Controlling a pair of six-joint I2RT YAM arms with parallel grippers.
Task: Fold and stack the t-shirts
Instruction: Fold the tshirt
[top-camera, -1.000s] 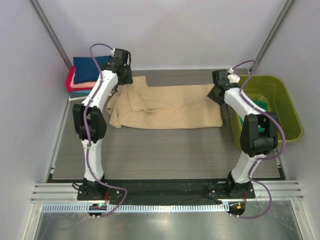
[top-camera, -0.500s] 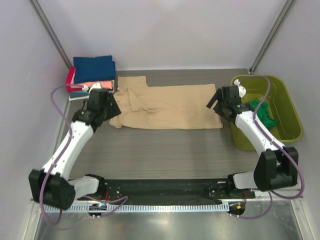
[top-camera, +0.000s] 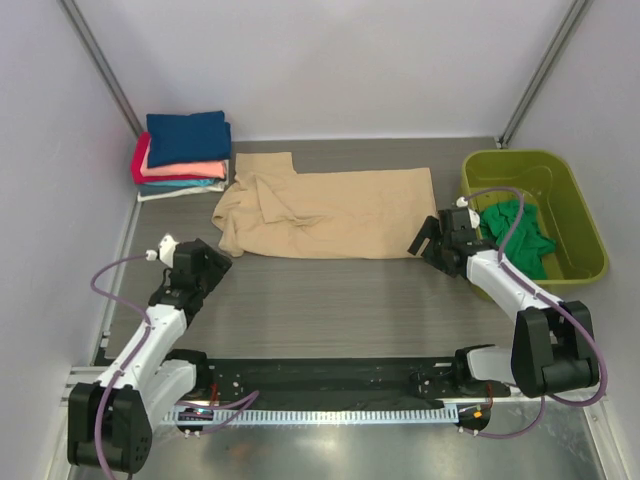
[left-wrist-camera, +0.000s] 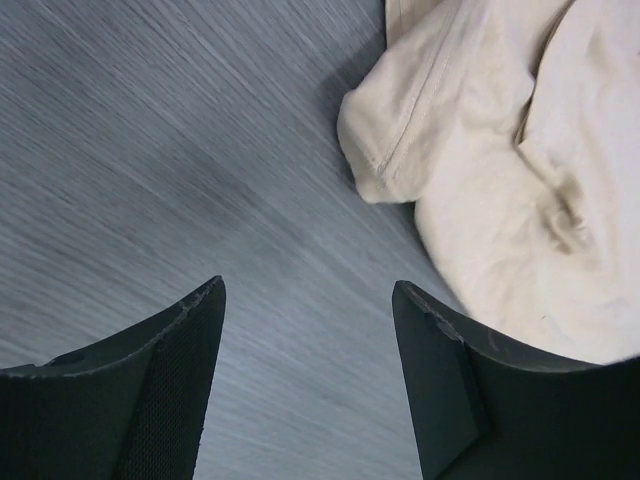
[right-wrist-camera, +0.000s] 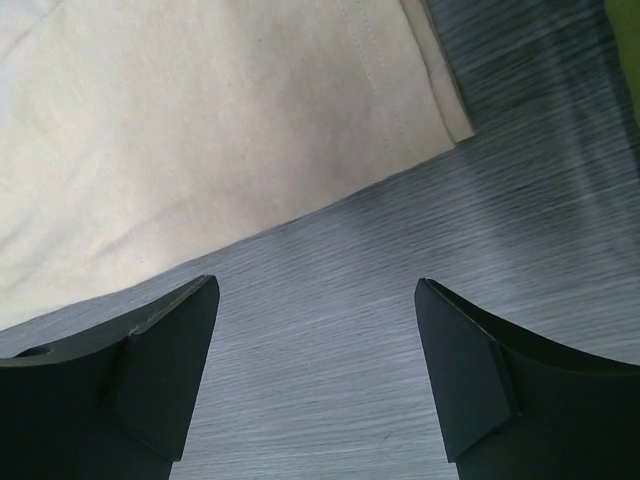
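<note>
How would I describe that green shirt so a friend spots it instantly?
Find the lime-green tub at the table's right side. The emerald green t-shirt lies crumpled inside it, the only shirt in a container; the tan t-shirt lies spread out, the folded stack sits far left.

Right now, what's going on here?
Neither gripper holds anything. The tan t-shirt lies spread on the table, rumpled at its left end. The left gripper hangs open off its near-left corner, the right gripper open at its near-right corner. Folded shirts sit stacked far-left; a green shirt lies in the lime tub.
</note>
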